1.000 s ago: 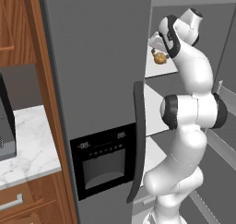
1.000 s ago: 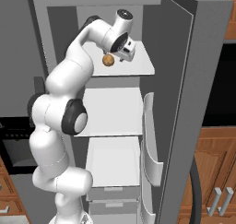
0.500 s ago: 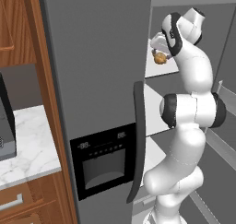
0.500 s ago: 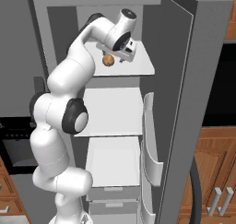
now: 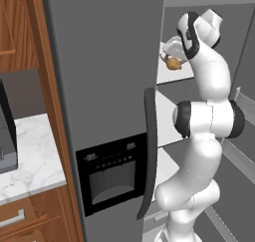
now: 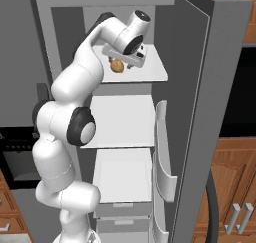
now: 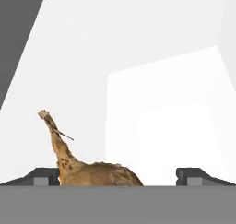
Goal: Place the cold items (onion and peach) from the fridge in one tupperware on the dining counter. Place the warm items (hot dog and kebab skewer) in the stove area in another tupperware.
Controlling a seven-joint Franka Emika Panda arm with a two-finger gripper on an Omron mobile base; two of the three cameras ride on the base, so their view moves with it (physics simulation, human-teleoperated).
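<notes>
Jaws wide apart, gripper [image 7: 117, 174] straddling onion [image 7: 92, 172]; I'd grab round bulb, not brittle stalk; skin's slippery, light.

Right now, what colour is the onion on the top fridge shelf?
Golden-brown, papery, with a dry stalk: the onion, best in the hand view.

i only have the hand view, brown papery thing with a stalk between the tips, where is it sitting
Observer: The brown, papery-skinned round onion sits on the fridge's top white shelf, seen from the right base view.
Operator: door in the way?
Observer: No, the grey right fridge door stands swung wide open.
Operator: anything on the shelf below
Observer: The middle white shelf looks bare.
Operator: tool around it?
Observer: The tool is open, the onion nearer one finger.
</notes>
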